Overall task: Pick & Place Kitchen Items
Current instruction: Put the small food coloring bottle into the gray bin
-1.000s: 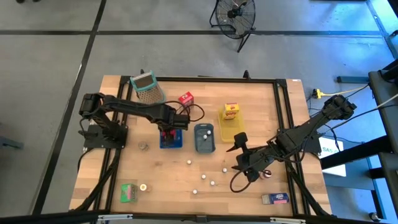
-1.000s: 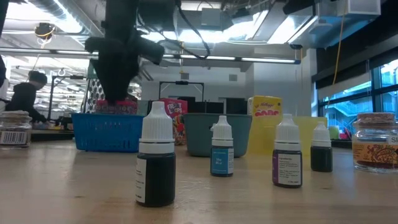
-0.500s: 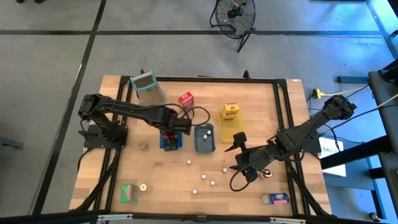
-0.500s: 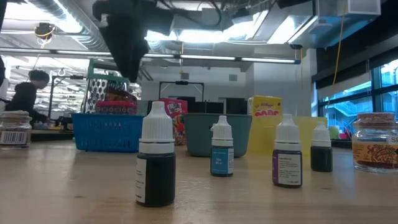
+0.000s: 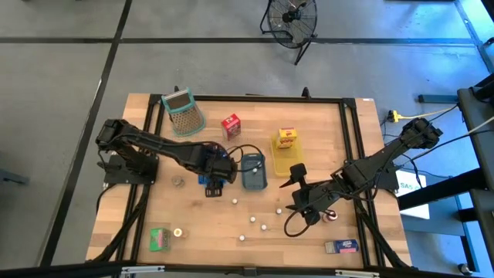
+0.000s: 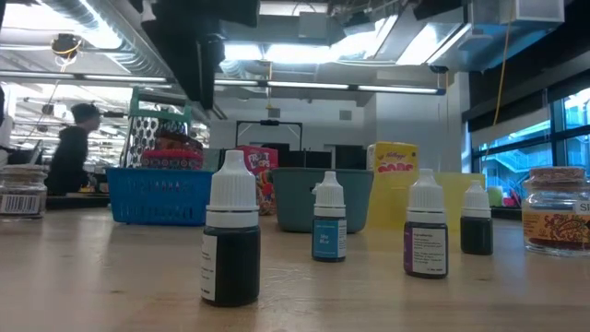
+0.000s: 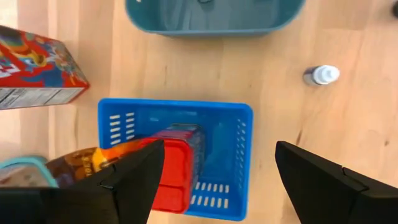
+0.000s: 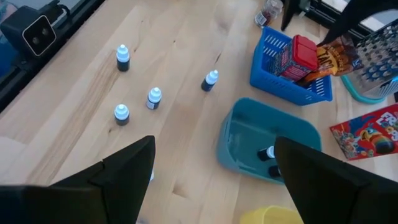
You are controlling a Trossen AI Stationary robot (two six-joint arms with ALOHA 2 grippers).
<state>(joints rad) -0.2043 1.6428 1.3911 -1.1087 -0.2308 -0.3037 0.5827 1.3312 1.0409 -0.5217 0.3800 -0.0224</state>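
Left gripper (image 7: 214, 180), jaws spread wide and holding nothing, hung above the blue basket (image 5: 210, 178) at centre-left of the overhead frame, where a red tin (image 7: 171, 177) and a brown packet (image 7: 81, 163) already lay inside. Right gripper (image 8: 211, 180), jaws likewise apart and empty, waited at lower right of the overhead frame, near the bench's right rail.

Small dropper bottles (image 5: 235, 201) stood scattered on the bare wood across the lower middle of that frame, apart from one another; two (image 8: 267, 152) lay in the grey-blue tray (image 5: 254, 171) just right of the basket. Judging from this, the next pick was probably a loose bottle. The caps are narrow and the bottles tall, so a straight descent with the jaws centred on the body, not the cap, would guard against tipping one over.

A red carton (image 5: 231, 123), a yellow carton (image 5: 287, 137) on its yellow tray, and a green carton (image 5: 160, 239) at lower left sat on the pale wooden bench (image 5: 309, 239). Beyond it, the level view showed a lit workshop with a person (image 6: 72, 148) at far left.
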